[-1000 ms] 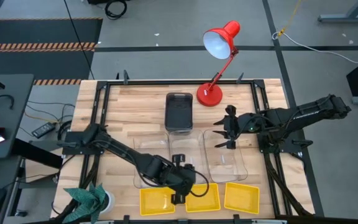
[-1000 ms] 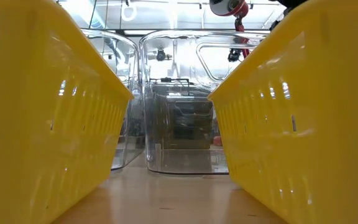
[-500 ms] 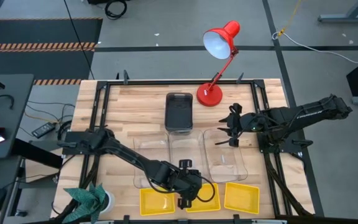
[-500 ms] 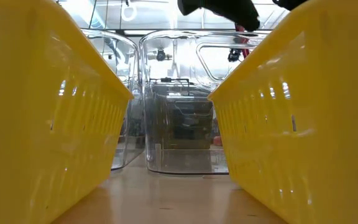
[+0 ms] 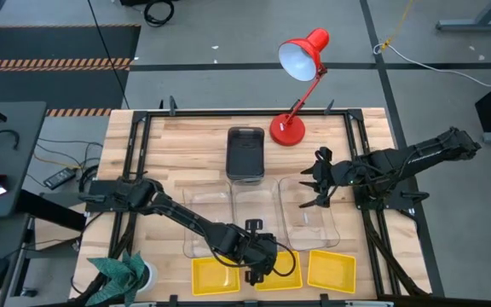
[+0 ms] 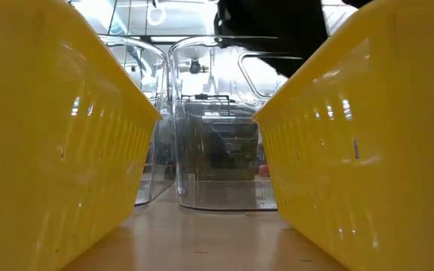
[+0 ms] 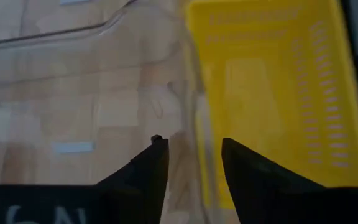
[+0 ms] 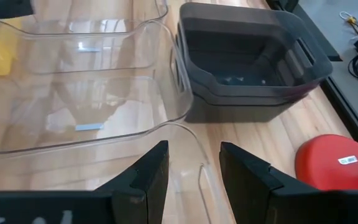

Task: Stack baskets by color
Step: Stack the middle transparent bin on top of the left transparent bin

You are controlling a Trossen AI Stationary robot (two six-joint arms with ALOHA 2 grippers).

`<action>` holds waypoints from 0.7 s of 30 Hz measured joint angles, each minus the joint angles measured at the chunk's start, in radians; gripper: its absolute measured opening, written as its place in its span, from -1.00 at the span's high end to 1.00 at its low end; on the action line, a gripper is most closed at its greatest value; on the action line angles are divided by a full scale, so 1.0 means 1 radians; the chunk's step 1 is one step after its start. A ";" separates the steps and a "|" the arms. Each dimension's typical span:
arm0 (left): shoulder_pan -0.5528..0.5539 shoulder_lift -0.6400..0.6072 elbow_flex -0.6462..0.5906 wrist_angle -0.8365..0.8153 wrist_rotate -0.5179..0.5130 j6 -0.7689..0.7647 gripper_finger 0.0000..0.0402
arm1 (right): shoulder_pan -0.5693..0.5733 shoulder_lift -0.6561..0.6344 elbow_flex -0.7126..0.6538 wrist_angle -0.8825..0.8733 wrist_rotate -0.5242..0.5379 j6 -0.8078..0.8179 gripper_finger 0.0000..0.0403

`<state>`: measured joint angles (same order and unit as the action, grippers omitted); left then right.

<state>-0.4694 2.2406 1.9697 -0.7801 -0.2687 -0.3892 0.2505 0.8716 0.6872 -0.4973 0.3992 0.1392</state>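
Wooden slatted surface (image 5: 160, 162) w/ black frame holds all the baskets. Largest: three clear transparent rectangular plastic baskets (image 5: 309, 213) side by side across the mid surface, walls glossy, rounded corners; the right one sits under the right claw. Next: dark grey rectangular plastic baskets (image 5: 245, 153), nested in a stack, toward the far edge, just beside the red desk lamp (image 5: 297, 81) base. Smallest: three bright yellow squarish slotted plastic baskets (image 5: 331, 270) in a row along the near edge, apart from each other, none stacked.

Left claw (image 5: 261, 270) is low over the middle yellow basket's left rim; wrist view shows fingers (image 7: 151, 168) parted, one either side of that yellow wall, nothing gripped yet. Right claw (image 5: 320, 181) hovers over the far end of the right clear basket, fingers (image 8: 148, 171) spread, empty.

Vs 1 s ago: left claw has moved from the gap betw clear and yellow rows down onto the middle yellow basket; its dark bulk now fills the top of the low view. Right claw shifted only slightly. Baskets unmoved.
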 joint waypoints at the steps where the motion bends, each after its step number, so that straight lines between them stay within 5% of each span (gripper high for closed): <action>1: 0.002 0.000 0.000 -0.005 0.000 -0.006 0.27 | 0.005 0.000 0.000 0.000 0.000 0.001 0.26; 15: 0.025 0.026 0.000 -0.039 0.103 -0.045 0.94 | 0.037 0.000 0.000 0.002 0.009 0.019 0.26; 21: 0.030 0.023 0.000 -0.054 0.105 -0.044 0.97 | 0.037 0.000 0.000 0.000 0.009 0.019 0.26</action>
<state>-0.4397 2.2635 1.9694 -0.8345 -0.1638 -0.4328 0.2878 0.8719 0.6872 -0.4969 0.4080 0.1585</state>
